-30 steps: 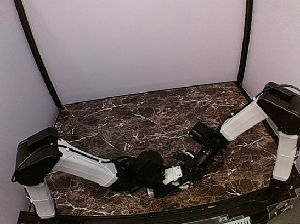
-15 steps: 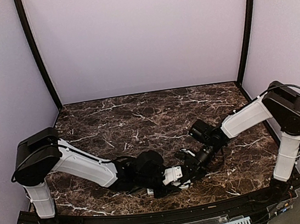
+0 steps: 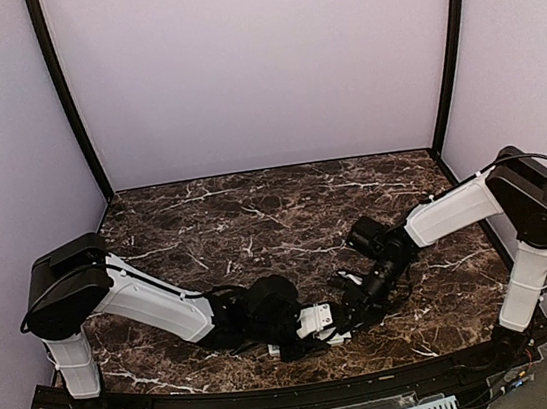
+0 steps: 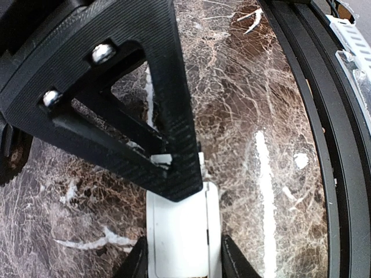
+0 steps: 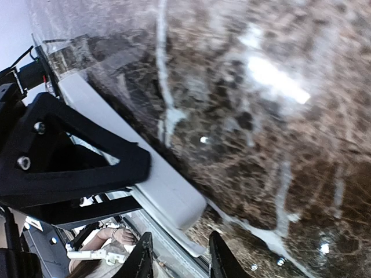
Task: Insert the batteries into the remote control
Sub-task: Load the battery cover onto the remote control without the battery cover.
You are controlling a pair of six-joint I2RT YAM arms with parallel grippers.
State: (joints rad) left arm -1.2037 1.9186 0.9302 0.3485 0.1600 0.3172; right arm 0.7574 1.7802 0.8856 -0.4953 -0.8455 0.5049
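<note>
One remote control (image 4: 177, 234) sits clamped in the left tool (image 4: 182, 263); for the right tool (image 5: 177, 255), cannot tell.

Glossy marble table (image 4: 249, 110) (glare spots); smooth white plastic remote control (image 4: 177, 231).

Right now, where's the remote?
Near the table's front edge, centre. In the left wrist view the remote sits between the left pincer's fingers, with the right pincer at its far end.
</note>
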